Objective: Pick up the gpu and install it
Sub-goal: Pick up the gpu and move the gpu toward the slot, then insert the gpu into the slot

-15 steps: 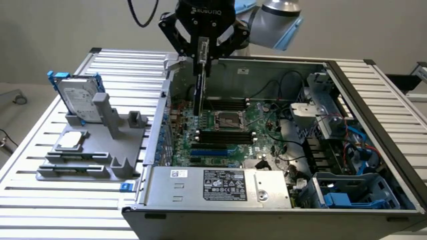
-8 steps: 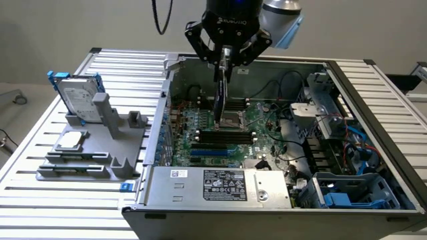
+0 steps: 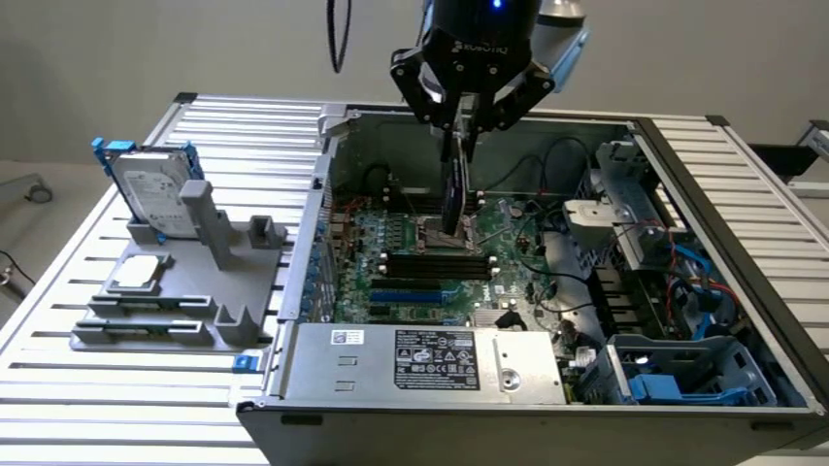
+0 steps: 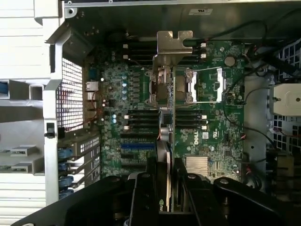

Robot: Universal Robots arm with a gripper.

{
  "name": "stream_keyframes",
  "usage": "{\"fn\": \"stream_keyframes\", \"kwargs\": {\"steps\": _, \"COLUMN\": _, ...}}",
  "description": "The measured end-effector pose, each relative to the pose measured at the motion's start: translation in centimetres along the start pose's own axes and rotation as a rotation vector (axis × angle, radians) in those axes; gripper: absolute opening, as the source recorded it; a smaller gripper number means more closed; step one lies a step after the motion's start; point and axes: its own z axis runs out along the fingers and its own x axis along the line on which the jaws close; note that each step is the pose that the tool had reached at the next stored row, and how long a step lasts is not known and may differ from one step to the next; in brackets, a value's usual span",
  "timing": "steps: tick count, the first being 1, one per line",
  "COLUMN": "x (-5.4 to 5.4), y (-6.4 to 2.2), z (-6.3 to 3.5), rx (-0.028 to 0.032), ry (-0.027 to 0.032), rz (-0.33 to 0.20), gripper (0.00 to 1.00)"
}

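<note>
Holding the gpu by its upper edge, my gripper is clamped on it. The card hangs upright inside the open computer case, over the motherboard middle.

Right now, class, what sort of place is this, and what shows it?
Probably a robotics lab bench for computer assembly: an open computer case on a slatted metal table, a gray parts fixture, and the gripper holding the gpu.
</note>
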Motion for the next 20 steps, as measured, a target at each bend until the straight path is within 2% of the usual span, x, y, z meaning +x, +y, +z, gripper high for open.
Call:
{"fn": "stream_keyframes", "kwargs": {"steps": 2, "x": -0.10, "y": 0.28, "z": 0.05, "rx": -0.0005, "ry": -0.0174, "rz": -0.001, "gripper": 0.26}}
{"fn": "stream_keyframes", "kwargs": {"steps": 3, "x": -0.10, "y": 0.25, "z": 0.07, "rx": -0.0005, "ry": -0.0201, "rz": -0.001, "gripper": 0.26}}
{"fn": "stream_keyframes", "kwargs": {"steps": 20, "x": -0.10, "y": 0.24, "z": 0.08, "rx": -0.0011, "ry": -0.0202, "rz": -0.001, "gripper": 0.26}}
